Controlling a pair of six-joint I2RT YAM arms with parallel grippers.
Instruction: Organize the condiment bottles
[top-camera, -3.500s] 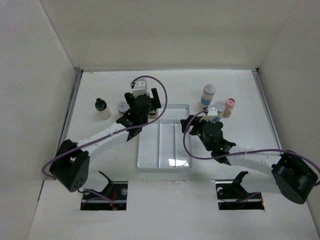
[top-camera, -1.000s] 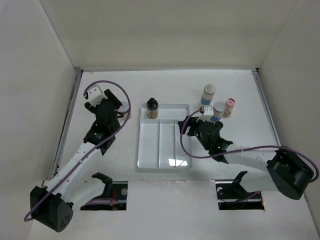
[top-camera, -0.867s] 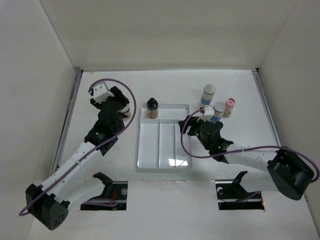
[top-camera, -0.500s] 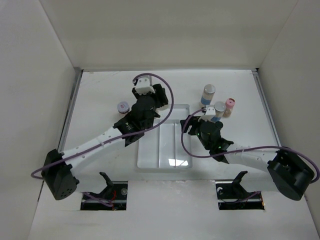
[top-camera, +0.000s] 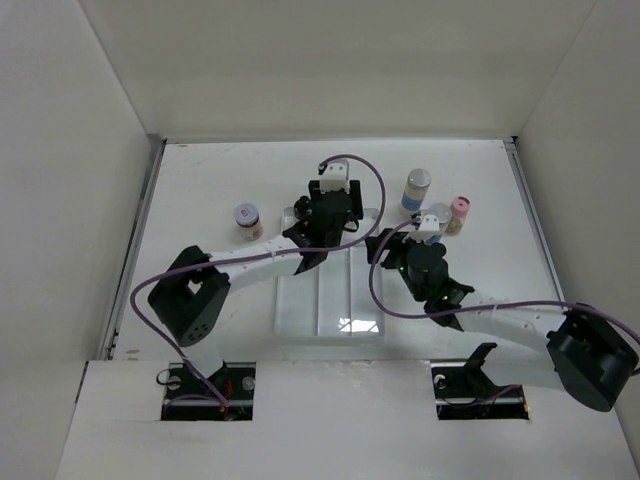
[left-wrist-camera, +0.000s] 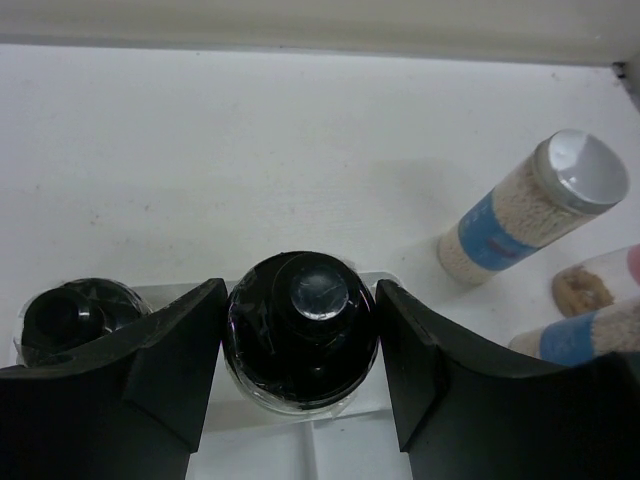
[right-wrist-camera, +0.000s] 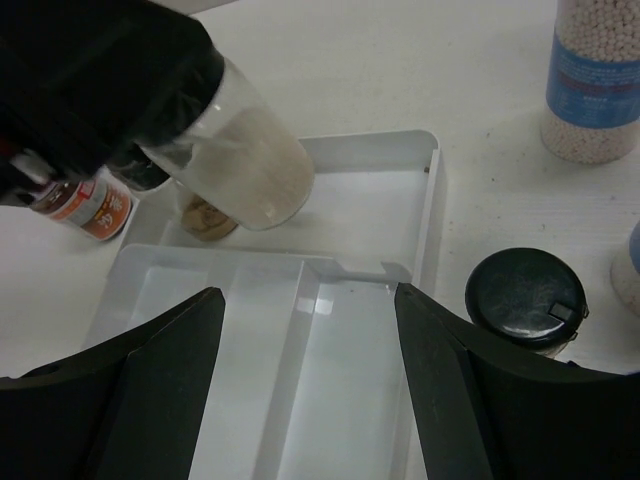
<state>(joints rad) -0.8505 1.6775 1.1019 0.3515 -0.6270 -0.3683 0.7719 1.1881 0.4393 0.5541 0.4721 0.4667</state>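
black-capped jar (left-wrist-camera: 300, 335) clamped between left hand (left-wrist-camera: 300, 295) fingers, tilted.

A red-labelled bottle (top-camera: 246, 221) stands left of the white tray (top-camera: 298, 316).

The left arm (top-camera: 250, 262) and right arm (top-camera: 510, 322) have white links between bulky black joint housings. A purple cable (top-camera: 379, 192) loops along each. A white camera block (top-camera: 333, 170) tops each wrist. The fingers (left-wrist-camera: 150, 385) are broad, matte black.

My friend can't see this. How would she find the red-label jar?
Start at the central white tray. Left of it, one jar stands alone. It has a red label; the other jars are in or over the tray, or to its right.
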